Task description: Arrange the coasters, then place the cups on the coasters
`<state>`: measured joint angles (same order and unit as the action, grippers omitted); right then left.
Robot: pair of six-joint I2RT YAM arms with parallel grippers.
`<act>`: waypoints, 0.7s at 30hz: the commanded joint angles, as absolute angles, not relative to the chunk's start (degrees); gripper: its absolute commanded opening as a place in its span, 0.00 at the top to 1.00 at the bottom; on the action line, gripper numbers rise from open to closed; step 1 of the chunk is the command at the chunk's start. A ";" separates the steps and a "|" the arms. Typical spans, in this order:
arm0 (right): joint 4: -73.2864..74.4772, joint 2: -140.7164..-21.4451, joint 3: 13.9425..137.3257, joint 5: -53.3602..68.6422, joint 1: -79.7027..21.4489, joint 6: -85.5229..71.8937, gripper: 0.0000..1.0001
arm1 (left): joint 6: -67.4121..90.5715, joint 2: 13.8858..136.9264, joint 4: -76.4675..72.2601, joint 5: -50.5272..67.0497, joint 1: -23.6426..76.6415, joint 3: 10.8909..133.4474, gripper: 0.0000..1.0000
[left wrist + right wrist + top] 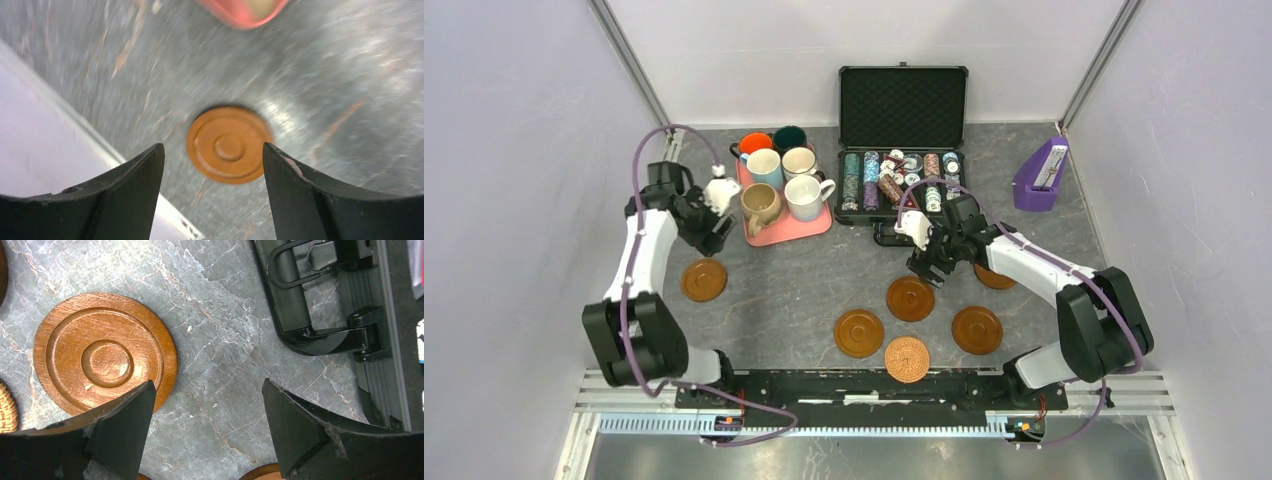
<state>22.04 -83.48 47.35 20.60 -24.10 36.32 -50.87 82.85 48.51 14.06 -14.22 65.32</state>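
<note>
Five brown wooden coasters lie on the table: one at the left (704, 279), three near the middle (911, 298) (859, 332) (977, 329), and one half hidden under the right arm (995, 277). A woven tan coaster (907, 359) sits at the front. Several cups (805, 196) stand together on a pink tray (769, 236). My left gripper (714, 235) (213, 150) is open above the left coaster (229, 144), apart from it. My right gripper (927, 268) (207, 387) is open over bare table, beside a brown coaster (105, 360).
An open black case (902, 105) of poker chips stands at the back, its handle (300, 335) close to my right gripper. A purple holder (1040, 178) is at the back right. The left wall (45, 150) runs close beside my left gripper.
</note>
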 commanded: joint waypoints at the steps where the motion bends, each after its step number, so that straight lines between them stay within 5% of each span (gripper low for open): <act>1: 22.63 -82.79 50.36 21.72 -22.93 34.59 0.14 | -47.17 76.79 52.11 20.56 -1.59 61.95 0.20; 10: 24.07 -83.28 50.41 22.94 -15.49 33.19 0.14 | -32.13 78.27 35.27 15.55 31.63 51.33 0.15; 21: 25.11 -81.83 48.71 22.17 -12.04 33.53 0.15 | -26.92 90.52 23.88 15.09 49.28 54.21 0.08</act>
